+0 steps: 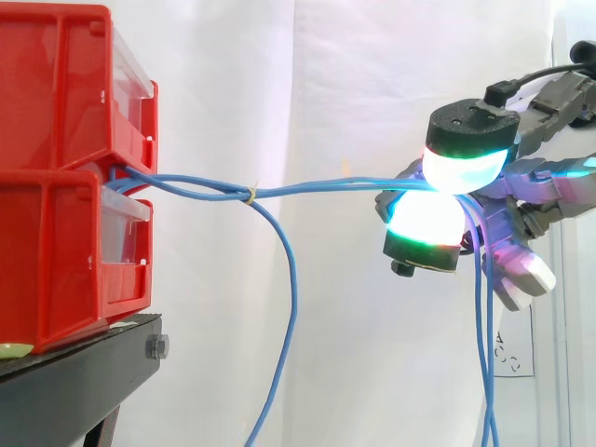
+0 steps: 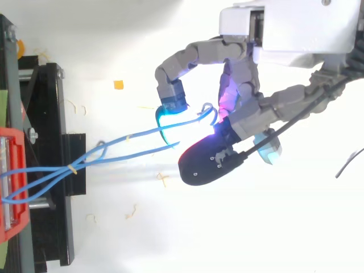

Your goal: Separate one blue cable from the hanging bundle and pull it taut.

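White curtain backdrop; stacked red plastic bins (image 1: 56,168) on black stand (image 1: 84,372), at the side view's left. From the gap between the bins, thin blue cables (image 1: 317,189), bound by a pale tie (image 1: 250,195), run near-level to the grey jointed hand (image 2: 244,108). Hand enters from the right, fingers curled, glowing pads (image 1: 468,160) pinching the cables; one strand droops from the tie

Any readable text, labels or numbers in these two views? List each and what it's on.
None readable.
On the white paper slip at the side view's right edge: dark marks, too blurred to read.
No text visible on the red bins, the black stand, the blue cable or the hand pinching it.
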